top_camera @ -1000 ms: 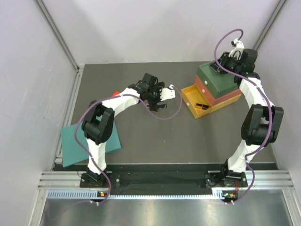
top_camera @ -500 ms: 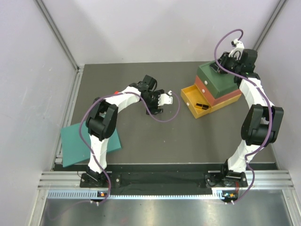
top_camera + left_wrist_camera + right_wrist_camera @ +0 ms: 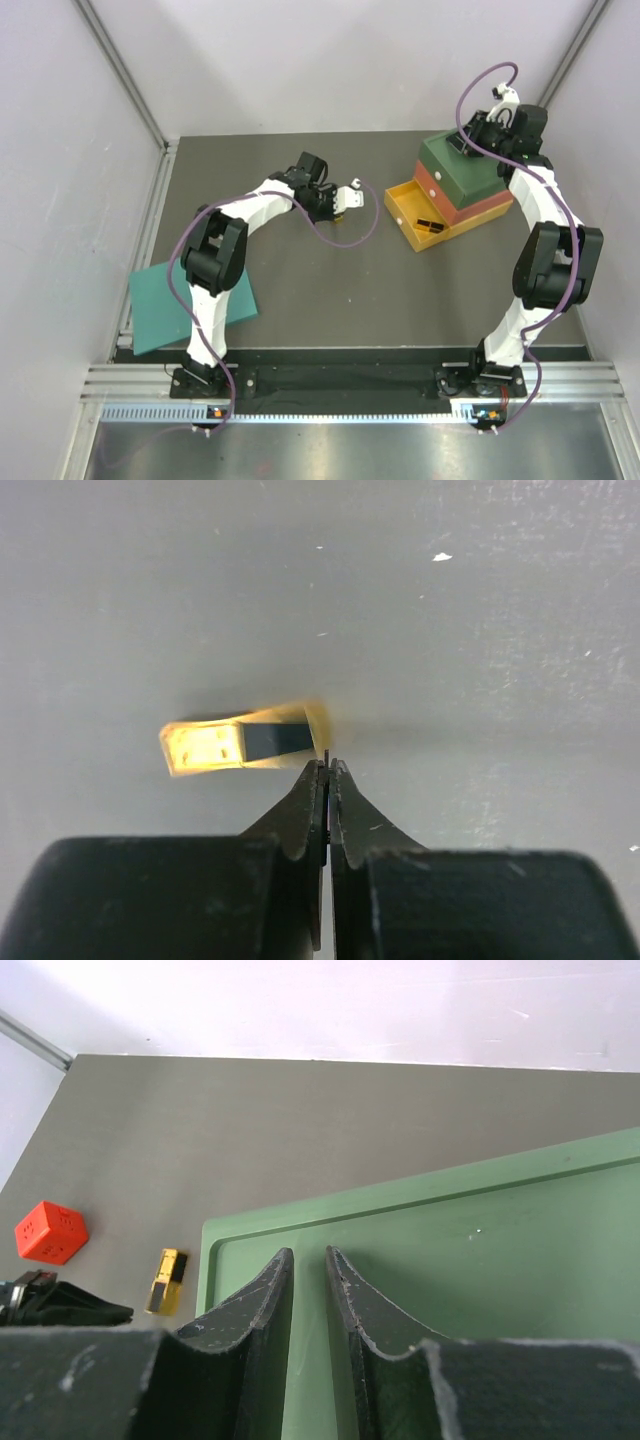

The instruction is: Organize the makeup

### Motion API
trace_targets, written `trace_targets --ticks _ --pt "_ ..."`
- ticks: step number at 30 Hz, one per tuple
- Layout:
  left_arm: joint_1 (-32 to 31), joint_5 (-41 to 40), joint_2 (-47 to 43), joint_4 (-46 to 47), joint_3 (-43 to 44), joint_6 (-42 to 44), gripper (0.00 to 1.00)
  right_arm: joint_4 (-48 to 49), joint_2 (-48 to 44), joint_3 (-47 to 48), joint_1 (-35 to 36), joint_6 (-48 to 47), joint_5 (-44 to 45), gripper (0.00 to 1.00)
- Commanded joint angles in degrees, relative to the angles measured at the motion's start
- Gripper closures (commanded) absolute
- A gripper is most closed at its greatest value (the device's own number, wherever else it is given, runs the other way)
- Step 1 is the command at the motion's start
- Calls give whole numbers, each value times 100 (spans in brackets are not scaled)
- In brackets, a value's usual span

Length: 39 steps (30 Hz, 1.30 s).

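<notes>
A small black-and-gold makeup piece lies flat on the grey table, just beyond and left of my left gripper. The jaws are pressed together with nothing between them. From the right wrist view the same piece lies free on the table, past the left gripper's tip. From above, the left gripper is low over mid-table. My right gripper hovers over the green top of the drawer box, its fingers a little apart and empty. Small dark makeup pieces lie in the pulled-out yellow drawer.
A red cube sits on the table left of the gold piece. The stacked green, red and yellow drawer box stands at the back right. A teal sheet lies at the front left, under the left arm.
My left gripper went from wide open to shut and moved slightly lower. The right arm has not moved.
</notes>
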Motion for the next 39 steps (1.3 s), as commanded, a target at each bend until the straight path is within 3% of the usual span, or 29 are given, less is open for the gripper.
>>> trace_targets --ticks 1,18,20,21,26,33,39 --pt "30 635 108 290 367 -626 100 -2415 673 -736 -14 -118 292 78" --pt "30 -171 284 563 580 -804 100 -2433 717 -710 -14 -127 292 78" --pt "39 -233 354 572 632 -795 86 -2450 735 -710 -14 -127 292 78" --pt "30 -242 381 581 667 -760 70 -2442 726 -719 -14 -127 292 79" --pt "39 -277 521 572 747 -672 36 -2450 717 -719 -14 -127 292 78" --pt "39 -409 636 747 808 -645 25 -2450 752 -710 -5 -127 292 78" --pt "65 -532 838 809 957 -601 25 -2468 779 -693 -14 -127 283 78"
